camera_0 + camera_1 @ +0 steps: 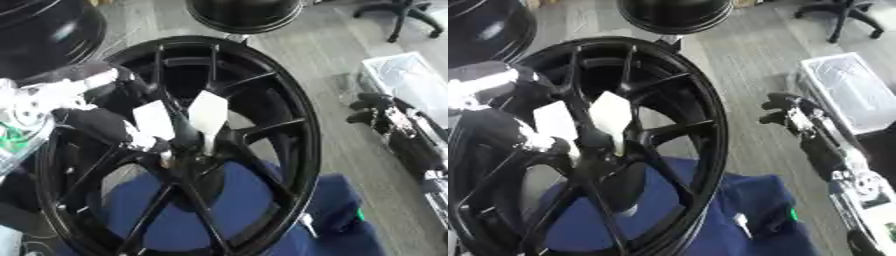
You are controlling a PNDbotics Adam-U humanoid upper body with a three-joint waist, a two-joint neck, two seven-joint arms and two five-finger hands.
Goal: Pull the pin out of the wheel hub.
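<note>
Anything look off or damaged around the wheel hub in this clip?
Nothing looks damaged or spilled. The black wheel stands tilted on a blue cloth, with the left robot hand at the hub among the spokes. The right robot hand hangs beside the rim, apart from it.

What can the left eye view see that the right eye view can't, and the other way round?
Only the left eye view shows the green-marked white part of the robot's left arm at the left edge.

Only the right eye view shows the whole clear plastic box on the floor and more of the right arm, down to its silver joint.

Both show the big black spoked wheel rim standing on blue cloth, the left hand with white-tipped fingers at the hub, the right hand hanging idle to the right, and an office chair.
</note>
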